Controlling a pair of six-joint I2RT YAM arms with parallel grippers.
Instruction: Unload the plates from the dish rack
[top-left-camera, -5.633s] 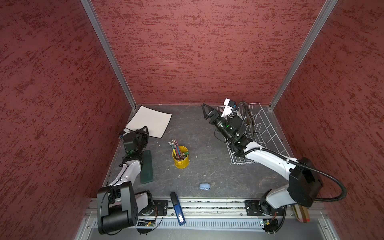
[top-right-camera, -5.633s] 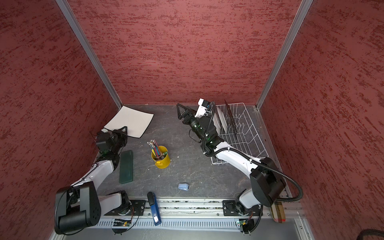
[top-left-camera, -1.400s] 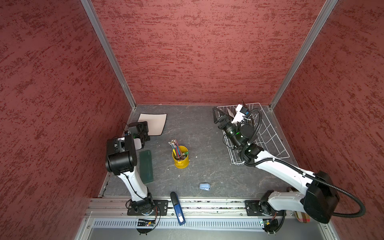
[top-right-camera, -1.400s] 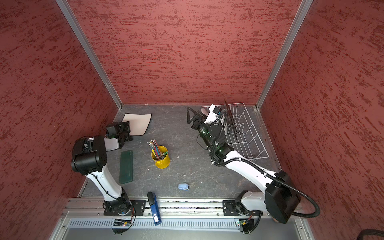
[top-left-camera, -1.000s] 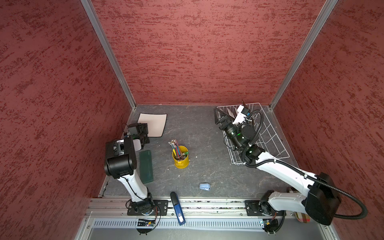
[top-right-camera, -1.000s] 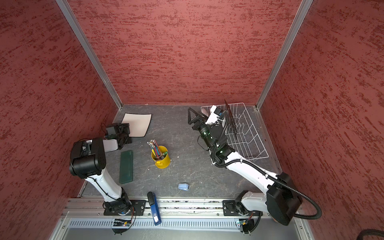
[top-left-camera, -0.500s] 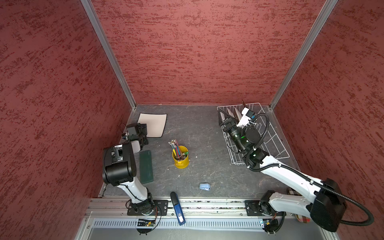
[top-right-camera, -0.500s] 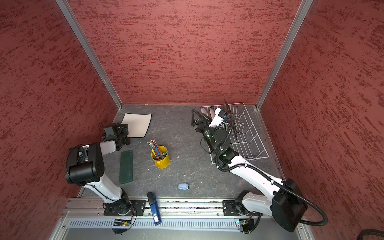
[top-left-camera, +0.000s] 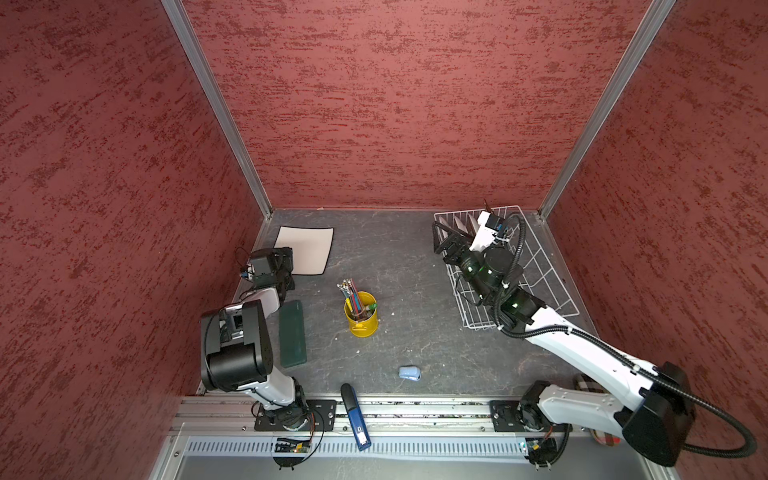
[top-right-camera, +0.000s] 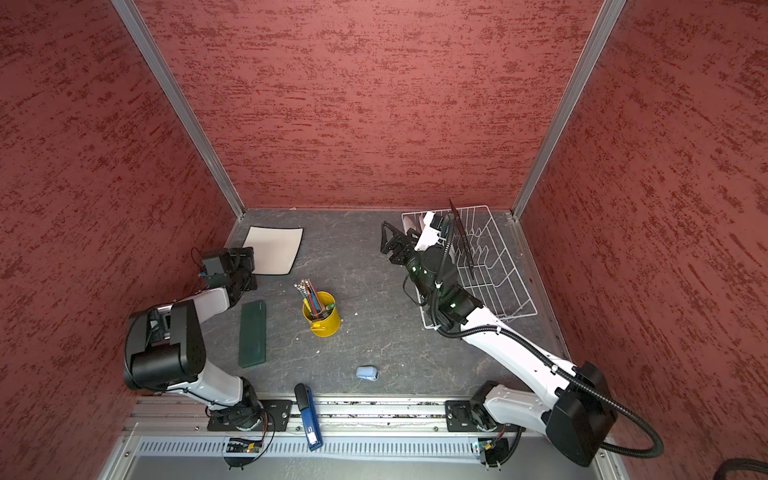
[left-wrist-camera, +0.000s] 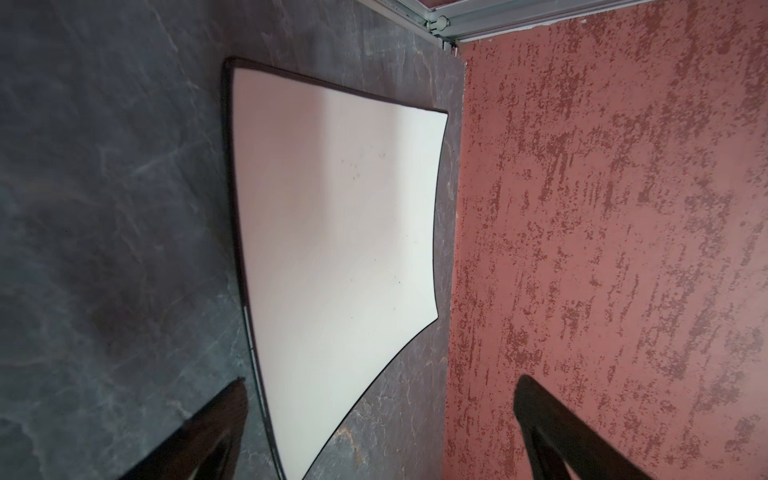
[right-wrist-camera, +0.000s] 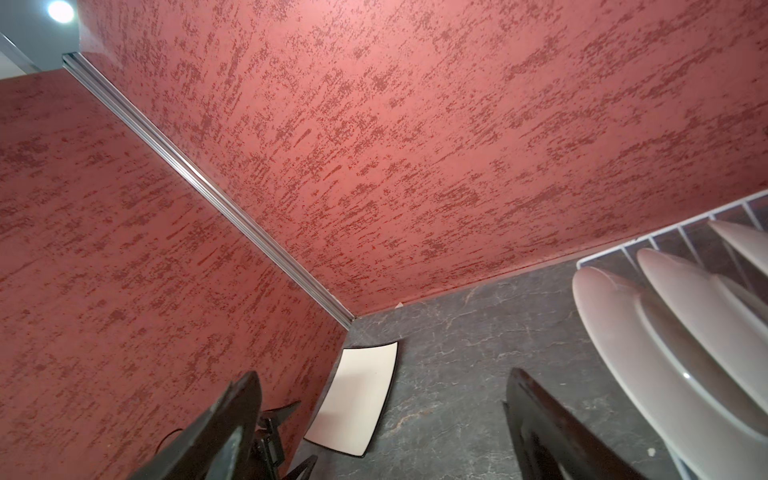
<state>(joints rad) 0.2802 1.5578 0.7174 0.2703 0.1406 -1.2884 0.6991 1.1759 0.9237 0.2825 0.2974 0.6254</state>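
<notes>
Your right gripper (top-left-camera: 436, 237) has swung off the open table and now sits at the left rim of the dish rack (top-left-camera: 540, 266), fingers spread wide and holding nothing. Your left gripper (top-left-camera: 286, 266) is also spread wide and empty, just beside the one square plate (top-left-camera: 305, 249) that lies flat in the back left corner, close along the left wall.

Count what is in the rack. The right wrist view shows three round plates (right-wrist-camera: 665, 353) standing on edge at the rack's back end, pale backs toward the camera. Both top views show one more thin dark-edged plate (top-right-camera: 461, 237) upright behind them. The nearest round plate stands just beside your right finger (right-wrist-camera: 540, 415), and whether they touch you cannot tell.

On the table (top-left-camera: 415, 270) you have one yellow pencil cup (top-left-camera: 360, 313), one green case (top-left-camera: 293, 332) and one small blue object (top-left-camera: 409, 372). One blue stapler (top-left-camera: 355, 415) lies over the front rail.

The rack fills the back right corner against both walls. Bare table runs between the cup and the rack.
</notes>
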